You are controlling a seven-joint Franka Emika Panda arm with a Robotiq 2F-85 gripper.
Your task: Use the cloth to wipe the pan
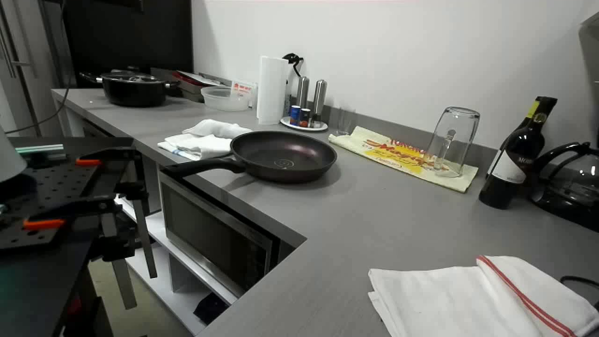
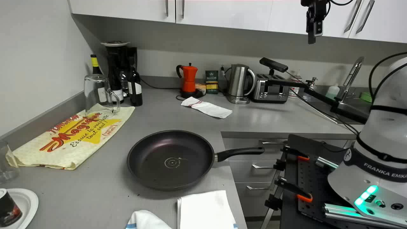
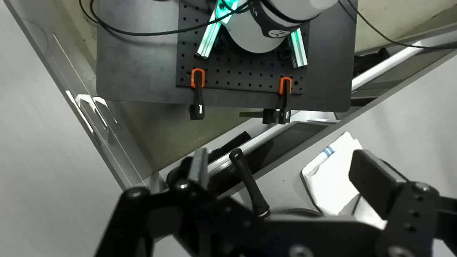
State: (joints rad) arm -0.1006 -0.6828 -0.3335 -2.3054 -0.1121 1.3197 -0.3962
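Note:
The dark frying pan [image 1: 283, 159] lies upright on the grey counter in both exterior views [image 2: 171, 159], its inside bare. Its black handle [image 3: 250, 182] juts past the counter edge; the wrist view hides most of the pan's body behind the gripper. A white cloth with blue stripes [image 1: 201, 145] lies folded beside the pan, also in an exterior view [image 2: 206, 210] and the wrist view [image 3: 332, 175]. A white cloth with red stripes [image 1: 468, 295] lies farther along the counter [image 2: 208, 108]. My gripper [image 3: 281, 157] is open and empty, high above the counter [image 2: 313, 31].
A yellow printed towel [image 2: 79, 136] with an upturned glass mug [image 2: 101, 95] lies near the pan. Wine bottles [image 1: 517, 154], a red moka pot [image 2: 189, 79], a kettle [image 2: 238, 84] and a paper towel roll [image 1: 272, 91] stand along the walls. A camera arm [image 2: 311, 93] extends beside the robot.

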